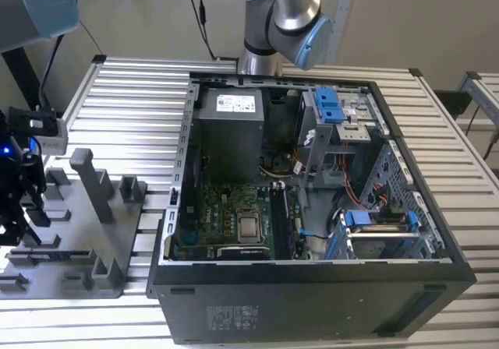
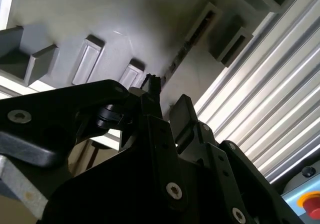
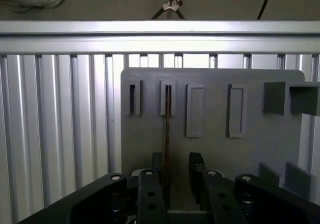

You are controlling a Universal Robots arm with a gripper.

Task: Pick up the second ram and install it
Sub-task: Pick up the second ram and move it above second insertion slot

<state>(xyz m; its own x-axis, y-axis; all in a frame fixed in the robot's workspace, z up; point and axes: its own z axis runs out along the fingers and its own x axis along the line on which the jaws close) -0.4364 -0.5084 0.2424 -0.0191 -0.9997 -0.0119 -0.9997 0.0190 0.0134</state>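
Observation:
In both wrist views the second ram is a thin dark strip seen edge-on, standing upright in a slot of the grey tray. My gripper is open and straddles the strip's near end. One black finger sits close beside the strip, and the other finger stands farther off with a gap. In the exterior view the gripper hangs over the tray at the exterior view's left.
The open computer case lies on the slatted aluminium table, with its green motherboard exposed. Upright grey posts rise from the tray beside the gripper. A red button sits past the table's edge.

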